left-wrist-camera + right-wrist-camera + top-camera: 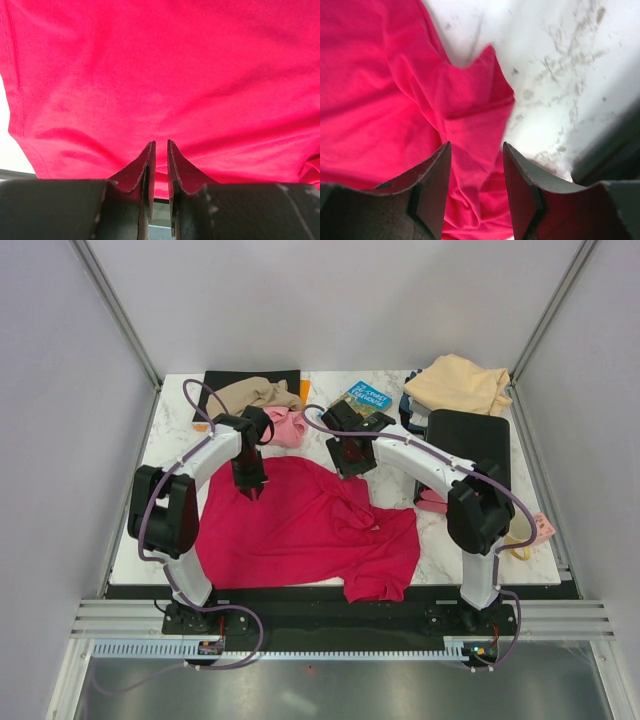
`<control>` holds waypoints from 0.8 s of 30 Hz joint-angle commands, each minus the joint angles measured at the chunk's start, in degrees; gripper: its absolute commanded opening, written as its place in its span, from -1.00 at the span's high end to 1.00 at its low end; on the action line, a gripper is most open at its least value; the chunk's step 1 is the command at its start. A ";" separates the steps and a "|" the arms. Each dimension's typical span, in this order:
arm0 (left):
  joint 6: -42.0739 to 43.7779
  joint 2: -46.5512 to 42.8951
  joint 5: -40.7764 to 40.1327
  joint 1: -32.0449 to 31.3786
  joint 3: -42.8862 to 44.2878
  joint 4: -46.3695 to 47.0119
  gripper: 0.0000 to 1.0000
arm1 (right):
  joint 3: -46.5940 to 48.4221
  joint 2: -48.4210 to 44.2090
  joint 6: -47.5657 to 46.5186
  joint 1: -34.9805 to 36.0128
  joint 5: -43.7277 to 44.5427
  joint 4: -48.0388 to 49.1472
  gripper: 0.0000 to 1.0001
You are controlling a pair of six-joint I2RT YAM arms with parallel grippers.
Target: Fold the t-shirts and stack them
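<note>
None looks folded: the crimson t-shirt (300,525) lies spread mid-table, the left gripper (251,488) shut and empty above it and the right gripper (350,465) with jaws apart over its edge, while the tan t-shirt (255,395), pink t-shirt (287,426) and peach-cream t-shirt (458,383) sit heaped behind.

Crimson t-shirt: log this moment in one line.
crimson t-shirt: spread, rumpled | left gripper: shut and empty above it | right gripper: open over it

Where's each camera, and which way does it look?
Top camera: high at the near edge, facing down at the table; left arm, right arm show.
Left wrist: on the left arm, facing the red t-shirt; closed fingers show.
Right wrist: on the right arm, facing down at shirt and table; open fingers show.
All three share the red t-shirt.
</note>
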 commanded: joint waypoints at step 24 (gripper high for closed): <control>0.38 -1.14 -0.39 0.20 -0.19 0.68 0.56 | 5.14 7.42 1.11 0.42 -3.64 0.20 -0.07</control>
